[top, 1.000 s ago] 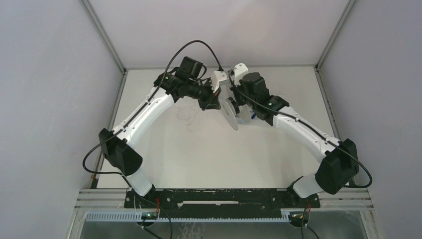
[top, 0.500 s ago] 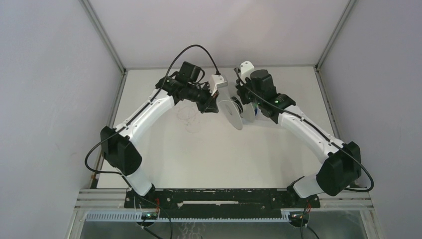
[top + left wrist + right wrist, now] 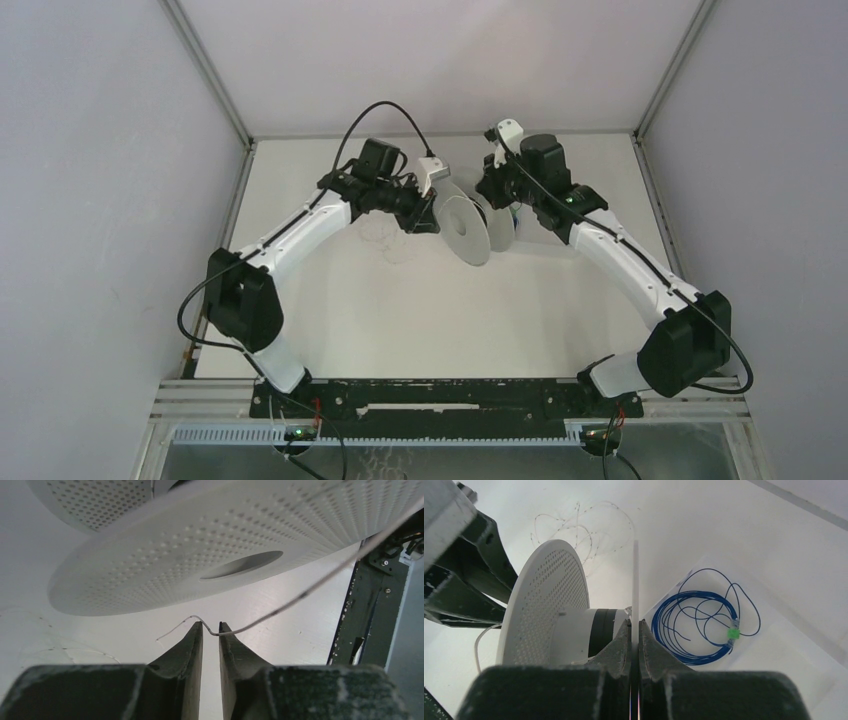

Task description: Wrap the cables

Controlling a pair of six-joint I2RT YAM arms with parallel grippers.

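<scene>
1. The left gripper (image 3: 211, 625) has just parted its jaws a little, so the thin grey cable (image 3: 280, 611) now lies loose across its tips.
2. The right gripper (image 3: 634, 622) is clamped on one flange of the white spool (image 3: 467, 228).
3. Loose cable loops lie just left of the spool, so the winding looks unfinished.

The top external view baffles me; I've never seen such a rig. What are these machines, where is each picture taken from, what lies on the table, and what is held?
Two white-and-black robot arms stand at a white table, seen from above. The other pictures come from cameras on their wrists. The right gripper is shut on the rim of a white perforated plastic spool, holding it up. The left gripper stands slightly open, a hair-thin pale grey cable crossing its tips; more lies in loose loops on the table. A coiled blue wire lies nearby.
</scene>
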